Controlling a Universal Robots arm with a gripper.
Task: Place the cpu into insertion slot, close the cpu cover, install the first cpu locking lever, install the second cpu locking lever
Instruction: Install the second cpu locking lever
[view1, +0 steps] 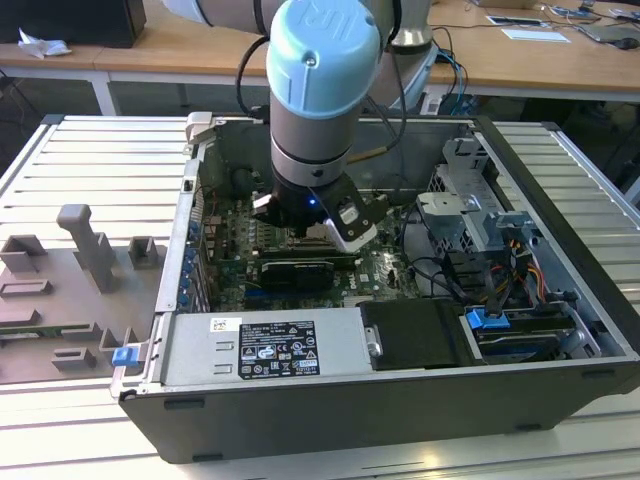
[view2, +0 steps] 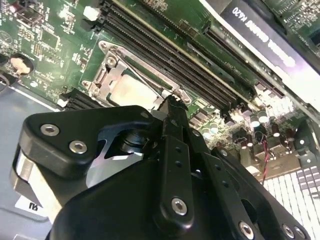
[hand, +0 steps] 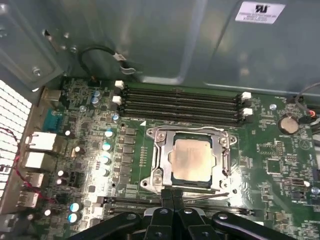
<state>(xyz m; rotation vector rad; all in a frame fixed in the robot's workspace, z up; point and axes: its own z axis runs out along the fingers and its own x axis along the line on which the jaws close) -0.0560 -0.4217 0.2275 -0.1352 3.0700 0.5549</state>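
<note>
The cpu (hand: 191, 159), a pale silver-beige square, lies in the insertion slot (hand: 151, 182) on the green board. The cpu cover (hand: 190, 132), a silver frame plate, lies flat around it. My gripper (hand: 172, 196) is shut, and its black fingertips (view2: 172, 107) meet at one edge of the socket. A thin locking lever (hand: 207, 195) runs along that edge from the tips. In the second wrist view the cpu (view2: 127, 92) shows just beyond the fingertips. In the exterior view the gripper (view1: 305, 228) hangs low inside the open computer case (view1: 420, 400), over the board.
Long memory slots (hand: 182, 100) run beside the socket. A black graphics card (view1: 297, 272) stands in front of the gripper. The power supply (view1: 260, 345), a drive cage (view1: 470, 220) with cables and the case walls hem the board in. A grey fixture (view1: 85, 250) sits at the exterior view's left.
</note>
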